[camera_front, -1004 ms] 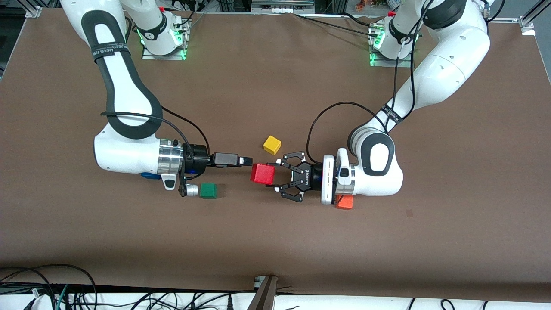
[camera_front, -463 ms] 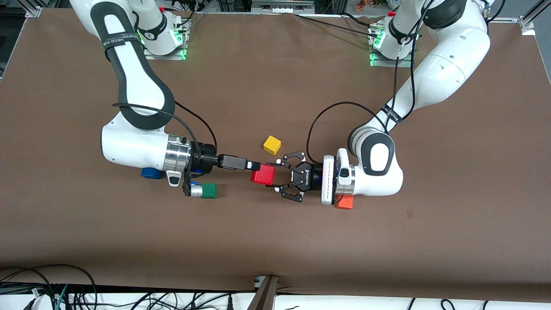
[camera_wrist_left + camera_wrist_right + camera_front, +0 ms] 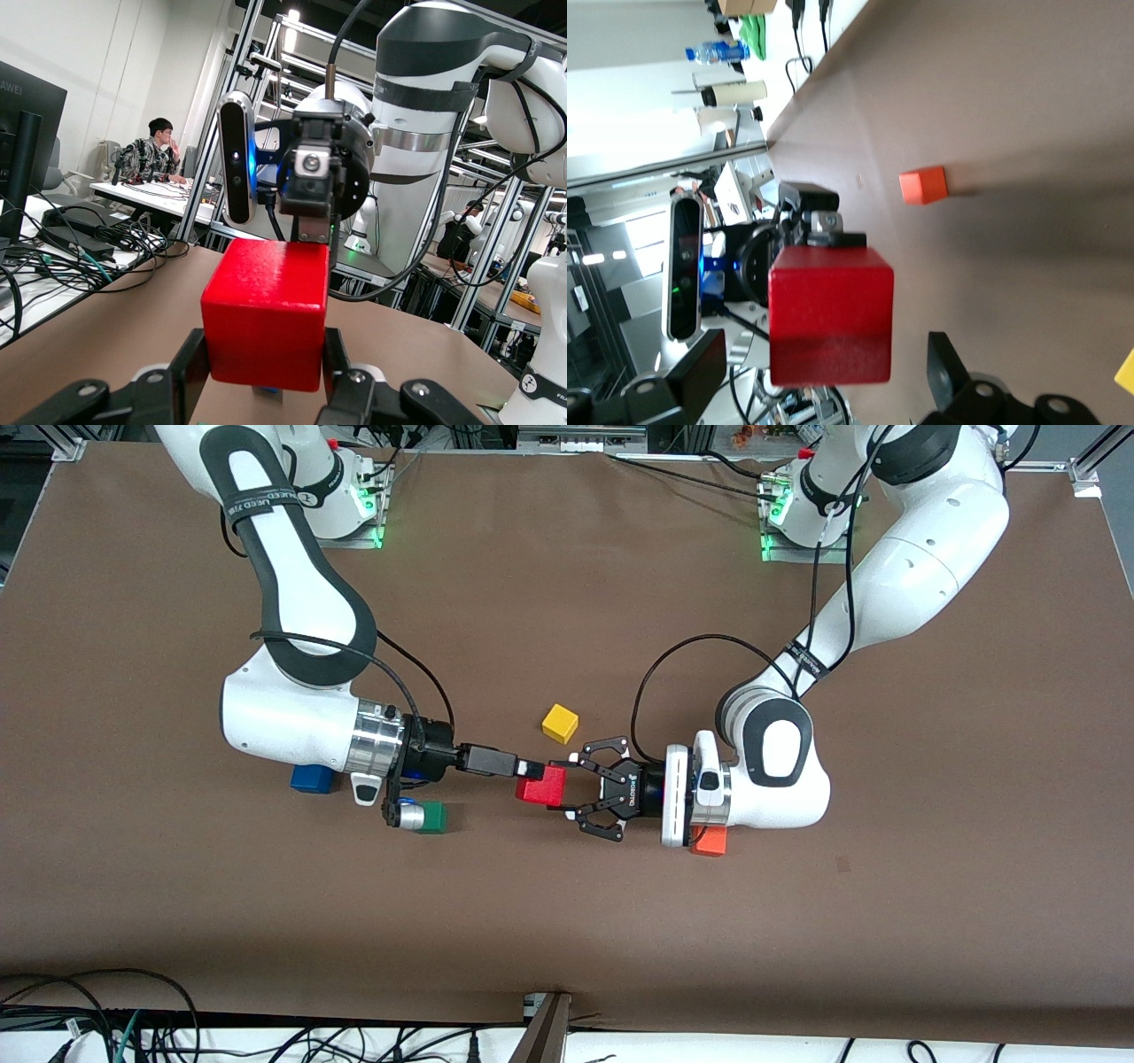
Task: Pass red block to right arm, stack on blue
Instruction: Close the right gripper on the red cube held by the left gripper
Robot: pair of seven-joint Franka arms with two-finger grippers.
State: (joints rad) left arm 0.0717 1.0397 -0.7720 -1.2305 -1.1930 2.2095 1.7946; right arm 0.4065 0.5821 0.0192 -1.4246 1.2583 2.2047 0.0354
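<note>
Left gripper (image 3: 567, 785) pinches the small matte deep-red cube (image 3: 542, 786) between its claw fingers, mid-air over the table centre; right gripper (image 3: 528, 768), fingers spread, sits around the cube's free end without clamping it. Step in hand, as judged: the handover. Next the right fingers must close before the left lets go, then carry to the small blue cube (image 3: 310, 779) under the right wrist.

Brown table (image 3: 567, 921), yellow cube (image 3: 560, 723), green cube (image 3: 432, 817), blue cube (image 3: 310, 779), orange cube (image 3: 710, 841)
</note>
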